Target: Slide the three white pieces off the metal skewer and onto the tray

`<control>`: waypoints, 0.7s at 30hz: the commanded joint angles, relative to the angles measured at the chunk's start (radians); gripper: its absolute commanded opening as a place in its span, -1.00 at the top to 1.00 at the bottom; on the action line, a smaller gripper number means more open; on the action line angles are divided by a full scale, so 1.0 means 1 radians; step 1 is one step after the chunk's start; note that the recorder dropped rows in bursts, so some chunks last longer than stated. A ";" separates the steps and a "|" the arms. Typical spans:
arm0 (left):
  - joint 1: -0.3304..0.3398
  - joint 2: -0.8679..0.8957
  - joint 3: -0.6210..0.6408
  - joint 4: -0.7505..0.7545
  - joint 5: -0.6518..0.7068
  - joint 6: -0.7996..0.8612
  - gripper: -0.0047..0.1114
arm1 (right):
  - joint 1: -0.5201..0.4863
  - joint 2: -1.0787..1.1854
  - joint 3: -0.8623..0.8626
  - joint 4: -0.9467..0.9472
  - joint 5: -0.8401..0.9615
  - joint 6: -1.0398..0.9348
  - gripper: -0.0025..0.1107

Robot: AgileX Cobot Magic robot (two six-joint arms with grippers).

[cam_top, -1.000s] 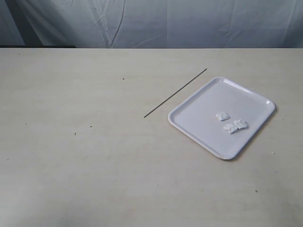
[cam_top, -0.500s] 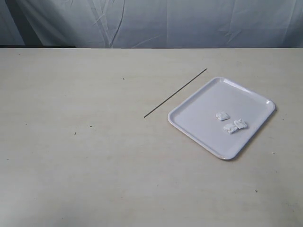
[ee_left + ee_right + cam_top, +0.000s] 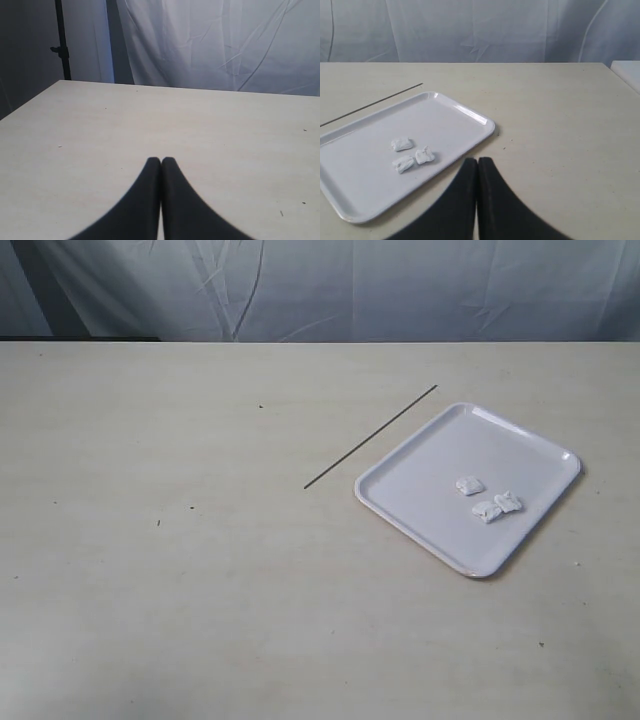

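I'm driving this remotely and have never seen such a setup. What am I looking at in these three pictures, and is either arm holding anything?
This is a robot with two arms. The wide picture comes from a camera off the arms and shows the table; neither arm appears in it. The other two come from a camera on each wrist. The dark shapes at the bottom are the left fingers and the right fingers, both pairs shut and holding nothing. On the table sits a white tray with the three white pieces lying loose on it. The metal skewer lies bare on the table beside the tray, apparently not touching it.
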 commanded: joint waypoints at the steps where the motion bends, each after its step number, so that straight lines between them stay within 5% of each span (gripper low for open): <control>1: 0.005 -0.005 0.003 -0.008 -0.003 0.001 0.92 | -0.005 -0.003 0.002 -0.005 0.001 -0.009 0.96; 21: 0.005 -0.005 0.003 -0.006 -0.003 0.001 0.92 | -0.005 -0.003 0.002 0.006 0.001 -0.009 0.96</control>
